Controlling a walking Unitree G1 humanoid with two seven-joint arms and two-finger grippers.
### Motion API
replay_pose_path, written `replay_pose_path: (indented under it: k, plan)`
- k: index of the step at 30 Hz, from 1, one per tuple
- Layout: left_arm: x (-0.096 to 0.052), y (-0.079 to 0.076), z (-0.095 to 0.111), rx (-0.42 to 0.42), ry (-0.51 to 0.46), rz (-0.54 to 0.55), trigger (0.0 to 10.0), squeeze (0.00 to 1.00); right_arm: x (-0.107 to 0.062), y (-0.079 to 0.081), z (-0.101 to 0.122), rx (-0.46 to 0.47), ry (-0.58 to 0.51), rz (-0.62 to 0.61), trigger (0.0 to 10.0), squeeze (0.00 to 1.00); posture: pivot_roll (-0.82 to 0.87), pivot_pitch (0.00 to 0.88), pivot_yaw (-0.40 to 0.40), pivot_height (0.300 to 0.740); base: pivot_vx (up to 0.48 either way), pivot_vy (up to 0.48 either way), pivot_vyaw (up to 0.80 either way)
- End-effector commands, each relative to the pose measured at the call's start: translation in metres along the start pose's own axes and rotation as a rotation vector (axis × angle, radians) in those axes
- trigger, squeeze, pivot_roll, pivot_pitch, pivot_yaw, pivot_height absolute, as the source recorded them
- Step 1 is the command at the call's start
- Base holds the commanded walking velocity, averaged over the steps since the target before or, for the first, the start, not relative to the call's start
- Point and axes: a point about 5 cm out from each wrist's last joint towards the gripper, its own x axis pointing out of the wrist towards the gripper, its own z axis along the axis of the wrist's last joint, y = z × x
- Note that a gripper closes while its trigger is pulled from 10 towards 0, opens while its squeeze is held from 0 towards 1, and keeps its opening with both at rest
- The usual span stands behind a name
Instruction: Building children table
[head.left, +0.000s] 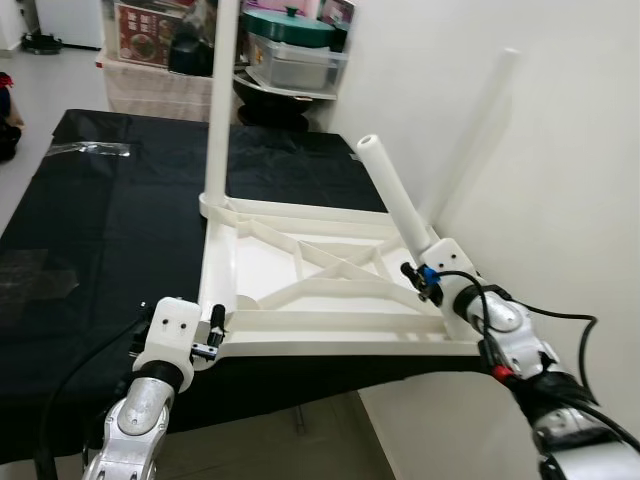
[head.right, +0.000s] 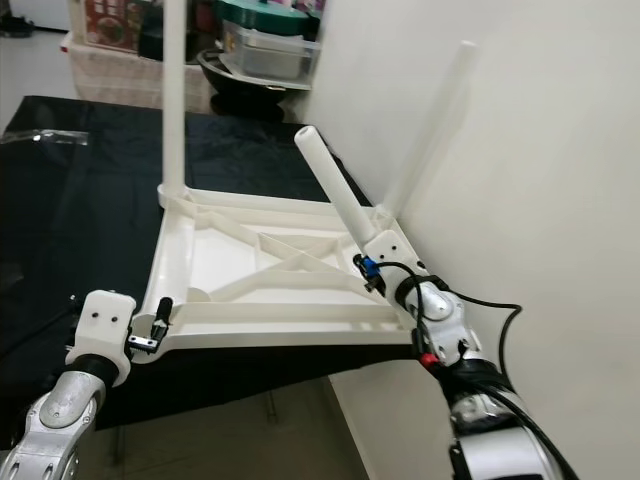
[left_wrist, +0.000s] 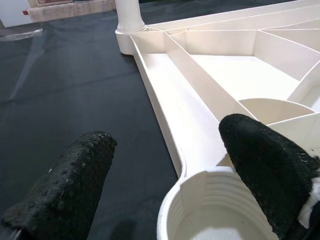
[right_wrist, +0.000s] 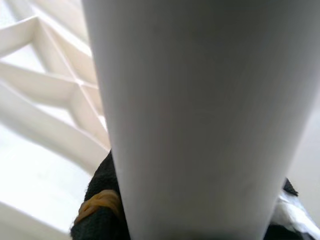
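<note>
A white plastic children's table top (head.left: 262, 262) lies upside down on the black-covered table (head.left: 100, 220). One white leg (head.left: 220, 100) stands upright in its far left corner. Another leg (head.left: 480, 130) rises from the far right corner, close to the wall. At the near right corner my right gripper (head.left: 437, 268) is shut on a third leg (head.left: 395, 195), which tilts back and to the left. My left gripper (left_wrist: 170, 180) is open at the near left corner, one finger (left_wrist: 70, 180) on each side of the empty round socket (left_wrist: 210, 215).
A white wall (head.left: 560, 150) runs close along the right side. Boxes and a lidded green pot (head.left: 295, 30) are stacked behind the table. The white top's near edge lies along the black table's front edge, with floor (head.left: 280, 440) below.
</note>
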Motion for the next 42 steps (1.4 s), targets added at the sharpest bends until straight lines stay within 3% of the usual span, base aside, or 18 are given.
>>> replay_pose_path:
  k: [1,4,5,14,19,22,29,37,39,41,42]
  plan:
    - [-0.001,-0.011,-0.005,-0.007,0.026,-0.044,10.0,0.00,0.006,0.005,0.011,0.044,-0.064,-0.014,0.0,0.00,0.19,0.000,-0.211,0.740,0.000,0.000,0.00]
    - [-0.001,-0.011,-0.005,-0.007,0.026,-0.044,10.0,0.00,0.013,0.012,0.020,0.056,-0.111,-0.045,0.0,0.00,0.20,0.000,-0.212,0.740,0.000,0.000,0.00]
    - [-0.002,-0.012,-0.004,-0.007,0.025,-0.045,10.0,0.00,0.020,0.020,0.032,0.062,-0.169,-0.086,0.0,0.00,0.20,0.000,-0.212,0.740,0.000,0.000,0.00]
    - [-0.002,-0.014,-0.004,-0.008,0.026,-0.052,10.0,0.00,0.034,0.026,0.073,0.055,-0.327,-0.152,0.0,0.00,0.20,0.000,-0.217,0.740,0.000,0.000,0.00]
    - [-0.002,-0.014,-0.004,-0.008,0.026,-0.051,10.0,0.00,0.036,0.026,0.084,0.045,-0.370,-0.176,0.0,0.00,0.20,0.000,-0.224,0.740,0.000,0.000,0.00]
    - [-0.001,-0.014,-0.004,-0.009,0.025,-0.041,10.0,0.00,0.034,0.023,0.106,0.039,-0.510,-0.295,0.0,0.00,0.21,0.000,-0.230,0.740,0.000,0.000,0.00]
    - [-0.001,-0.014,-0.004,-0.008,0.025,-0.043,10.0,0.00,0.028,0.017,0.111,0.088,-0.592,-0.385,0.0,0.00,0.21,0.000,-0.224,0.740,0.000,0.000,0.00]
    - [0.000,-0.014,-0.004,-0.008,0.023,-0.050,10.0,0.00,0.022,-0.005,0.116,0.230,-0.613,-0.392,0.0,0.00,0.19,0.000,-0.211,0.740,0.000,0.000,0.00]
    - [0.000,-0.013,-0.004,-0.013,0.019,-0.048,10.0,0.00,0.019,-0.020,0.123,0.389,-0.629,-0.351,0.0,0.00,0.18,0.000,-0.207,0.740,0.000,0.000,0.00]
    - [0.000,-0.013,-0.003,-0.025,0.009,-0.049,10.0,0.00,0.015,-0.024,0.123,0.519,-0.631,-0.299,0.0,0.00,0.18,0.000,-0.207,0.740,0.000,0.000,0.00]
    - [0.000,-0.013,-0.003,-0.025,0.009,-0.049,10.0,0.00,0.015,-0.024,0.123,0.519,-0.631,-0.299,0.0,0.00,0.18,0.000,-0.207,0.740,0.000,0.000,0.00]
